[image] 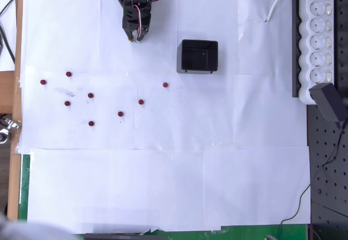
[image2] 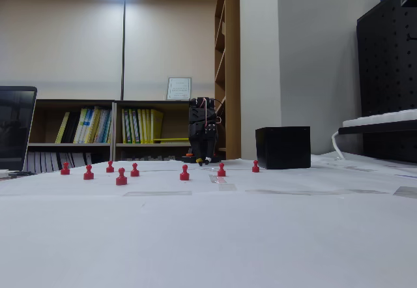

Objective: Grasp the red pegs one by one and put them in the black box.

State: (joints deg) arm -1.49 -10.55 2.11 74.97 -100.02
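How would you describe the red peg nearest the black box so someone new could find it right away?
In the overhead view, start at the black box near the top centre of the white paper-covered table. Just below its lower left corner and slightly left stands one red peg. It is the rightmost of the eight pegs, set apart from the others, which spread out to its left.

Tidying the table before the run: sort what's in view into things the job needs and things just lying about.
Needed:
- eight red pegs standing on the white paper
- black box
- gripper

Lying about:
- white power strip
- black adapter plugged into its end
- bookshelves behind the table
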